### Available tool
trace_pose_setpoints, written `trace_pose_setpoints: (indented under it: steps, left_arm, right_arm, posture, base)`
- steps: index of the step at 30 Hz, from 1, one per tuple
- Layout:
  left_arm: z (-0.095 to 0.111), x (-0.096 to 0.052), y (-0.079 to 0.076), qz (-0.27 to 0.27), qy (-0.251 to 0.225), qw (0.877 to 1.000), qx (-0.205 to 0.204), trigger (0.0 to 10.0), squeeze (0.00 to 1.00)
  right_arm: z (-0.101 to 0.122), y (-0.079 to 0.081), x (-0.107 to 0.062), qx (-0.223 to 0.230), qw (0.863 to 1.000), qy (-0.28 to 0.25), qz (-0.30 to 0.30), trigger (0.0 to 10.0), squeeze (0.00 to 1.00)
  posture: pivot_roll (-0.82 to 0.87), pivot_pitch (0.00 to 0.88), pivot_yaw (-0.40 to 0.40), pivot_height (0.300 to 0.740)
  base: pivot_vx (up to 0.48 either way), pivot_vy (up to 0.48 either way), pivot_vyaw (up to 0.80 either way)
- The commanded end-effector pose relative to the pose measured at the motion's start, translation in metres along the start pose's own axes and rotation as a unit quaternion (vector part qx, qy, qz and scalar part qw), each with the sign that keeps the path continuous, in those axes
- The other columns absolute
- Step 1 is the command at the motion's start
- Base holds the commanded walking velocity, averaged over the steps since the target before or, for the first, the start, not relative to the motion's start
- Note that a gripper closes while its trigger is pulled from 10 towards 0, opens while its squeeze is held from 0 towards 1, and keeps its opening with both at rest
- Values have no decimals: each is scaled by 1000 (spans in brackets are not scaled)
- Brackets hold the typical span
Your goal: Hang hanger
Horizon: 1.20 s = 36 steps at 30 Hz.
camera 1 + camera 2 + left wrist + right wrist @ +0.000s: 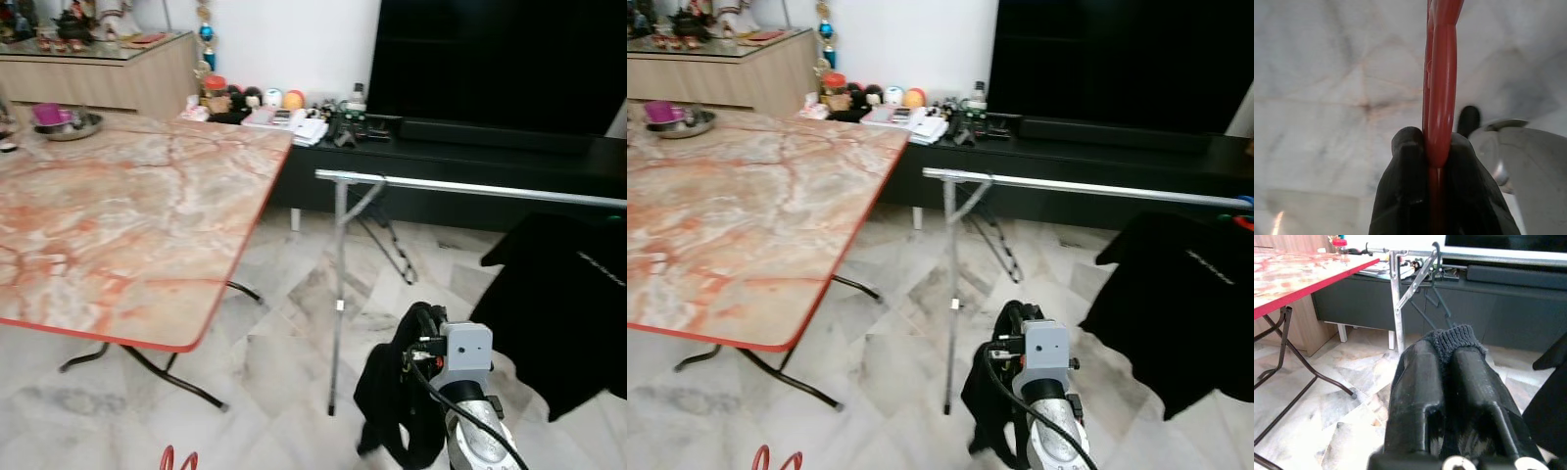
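The left gripper squeezes the red hanger low down, and the rail is up ahead, running sideways.

Red plastic hanger – smooth, rounded bar, seen edge-on in the left wrist view, pinched between two black fingers w/ marble floor behind it. In the left eye view only two red curved tips poke up at the bottom edge, low over the floor, below the table's near edge. Black knit garment (ribbed cuff visible in right wrist view) hangs bunched from the other gripper. Metal rail – horizontal, on a thin upright post; a black shirt hangs at its right end.
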<state>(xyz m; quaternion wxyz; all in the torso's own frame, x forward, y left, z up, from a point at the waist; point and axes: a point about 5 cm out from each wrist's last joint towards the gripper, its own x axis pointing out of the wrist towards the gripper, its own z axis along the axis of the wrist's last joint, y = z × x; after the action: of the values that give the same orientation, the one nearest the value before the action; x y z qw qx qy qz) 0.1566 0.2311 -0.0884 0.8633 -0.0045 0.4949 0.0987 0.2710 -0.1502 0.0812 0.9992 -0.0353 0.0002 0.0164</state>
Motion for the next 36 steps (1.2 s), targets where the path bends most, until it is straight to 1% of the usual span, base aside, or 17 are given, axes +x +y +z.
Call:
trace_pose_setpoints:
  steps: [1, 4, 7, 10, 20, 26, 29, 30, 34, 36]
  left_arm:
    - [-4, 0, -7, -9, 11, 1000, 7, 10000, 0]
    - [-4, 0, -7, -9, 12, 1000, 6, 10000, 0]
    - [-4, 0, -8, -9, 12, 1000, 6, 10000, 0]
    - [-4, 0, -7, -9, 12, 1000, 6, 10000, 0]
    - [-5, 0, -9, -13, 13, 1000, 9, 10000, 0]
    - [-6, 0, -9, -13, 15, 1000, 9, 10000, 0]
    - [-7, 0, -9, -13, 16, 1000, 9, 10000, 0]
    - [-8, 0, -9, -13, 16, 1000, 10, 10000, 0]
    - [-8, 0, -9, -13, 16, 1000, 10, 10000, 0]
    - [-8, 0, -10, -14, 16, 1000, 11, 10000, 0]
  right_arm:
    - [4, -6, 0, -6, 1000, -10, -5, 10000, 0]
    - [5, -4, 1, -13, 1000, -13, 1, 10000, 0]
    - [6, -3, 0, -21, 1000, -18, 4, 10000, 0]
    - [6, -3, 0, -9, 1000, -17, 3, 10000, 0]
    - [5, -2, 2, -6, 1000, -17, 8, 10000, 0]
    - [10, -1, 3, -13, 999, -33, 9, 10000, 0]
    - [20, 0, 3, -8, 997, -70, 12, 10000, 0]
    - [28, 2, 3, -6, 995, -96, 17, 10000, 0]
    - [37, 2, 2, 2, 992, -128, 14, 10000, 0]
    - [45, 2, 3, -9, 988, -151, 18, 10000, 0]
  posture:
    - [113, 40, -14, 740]
    - [116, 44, -16, 740]
    - [116, 47, -15, 740]
    - [117, 49, -16, 740]
    - [118, 46, -20, 740]
    - [119, 44, -20, 740]
    - [121, 41, -19, 740]
    - [121, 39, -19, 740]
    - [122, 35, -19, 740]
    - [122, 34, -19, 740]
  base:
    - [0, 476, 0]
    - [0, 476, 0]
    - [0, 476, 754]
    - [0, 476, 706]
    - [0, 476, 0]
    - [0, 474, 0]
    - [0, 476, 0]
    - [0, 476, 0]
    - [0, 475, 0]
    - [0, 476, 0]
